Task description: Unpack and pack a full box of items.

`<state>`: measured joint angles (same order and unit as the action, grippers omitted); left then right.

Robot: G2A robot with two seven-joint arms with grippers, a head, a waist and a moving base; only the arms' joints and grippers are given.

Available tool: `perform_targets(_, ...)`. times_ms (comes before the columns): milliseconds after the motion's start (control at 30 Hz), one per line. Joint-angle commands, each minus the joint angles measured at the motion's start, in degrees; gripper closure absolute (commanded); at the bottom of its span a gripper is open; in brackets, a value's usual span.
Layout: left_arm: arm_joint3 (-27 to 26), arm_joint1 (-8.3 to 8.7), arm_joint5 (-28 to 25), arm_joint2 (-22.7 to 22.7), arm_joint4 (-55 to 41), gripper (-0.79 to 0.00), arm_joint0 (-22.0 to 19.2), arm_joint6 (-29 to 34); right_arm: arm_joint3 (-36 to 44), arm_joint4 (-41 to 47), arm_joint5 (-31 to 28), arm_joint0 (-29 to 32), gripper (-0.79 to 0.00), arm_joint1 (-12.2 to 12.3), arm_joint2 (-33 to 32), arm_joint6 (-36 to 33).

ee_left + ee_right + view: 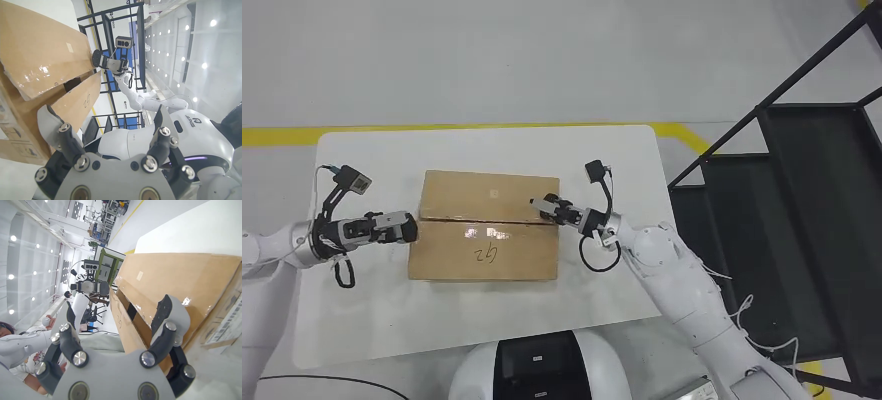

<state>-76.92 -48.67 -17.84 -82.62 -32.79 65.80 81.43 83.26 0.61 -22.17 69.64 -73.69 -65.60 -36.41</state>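
A brown cardboard box (485, 225) lies in the middle of the white table (362, 320). Its two top flaps meet along a taped seam and stand slightly parted, with a dark gap (72, 84) between them. My left gripper (410, 228) is at the box's left end by the seam. It is open (105, 118), and one finger (48, 118) is close to the corner of the flap with handwriting (75, 108). My right gripper (540, 207) is at the box's right end, open (117, 311). The written flap's edge (128, 325) runs between its fingers.
A black metal shelf rack stands just past the table's right side. A yellow line (282, 135) runs on the floor behind the table. Bare tabletop lies in front of and to the left of the box.
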Motion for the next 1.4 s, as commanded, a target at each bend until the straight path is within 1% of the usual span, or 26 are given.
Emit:
perform_targets(0, 1.98, -0.29, 0.01, 1.57, 0.26, -0.785, -1.53, -0.09, -0.05, 0.11, 0.02, -0.03, -0.785, -0.03, 0.16, 0.59)
perform_targets(267, 8.05, -1.55, -0.52, 7.24, 1.59, -0.785, -7.33, 0.7, 0.33, 0.24, 0.19, 0.68, -0.785, 0.17, -0.47, 2.22)
perform_targets(433, 10.5, -1.98, -0.98, 9.13, 2.53, -0.785, -9.45, 1.43, 2.23, 2.02, 0.91, 2.28, -0.785, 0.59, -2.31, 2.29)
perform_targets(567, 11.71, -2.11, -0.72, 10.49, 5.83, -0.785, -10.91, 1.26, 4.66, 5.08, 2.27, 4.25, -0.785, 1.12, -5.16, 2.12)
perform_targets(767, 11.66, -2.24, -0.17, 11.16, 5.41, -0.785, -11.12, 2.1, 9.25, 8.67, 4.73, 9.62, -0.785, 1.99, -9.91, 3.01)
perform_targets(867, 11.66, -2.24, -0.17, 11.16, 5.41, -0.785, -11.12, 2.1, 9.99, 8.47, 7.51, 13.01, -0.785, 2.25, -11.2, 5.29)
perform_targets(1033, 11.66, -2.24, -0.17, 11.16, 5.41, -0.785, -11.12, 2.1, 9.94, 12.21, 10.17, 16.95, -0.785, 1.93, -9.26, 7.36)
perform_targets(1167, 11.66, -2.24, -0.17, 11.16, 5.41, -0.785, -11.12, 2.1, 8.74, 15.79, 11.63, 17.74, -0.785, 1.55, -6.61, 6.34)
perform_targets(1367, 11.66, -2.24, -0.17, 11.16, 5.41, -0.785, -11.12, 2.1, 7.9, 17.63, 13.72, 18.67, -0.785, 1.54, -5.92, 6.04)
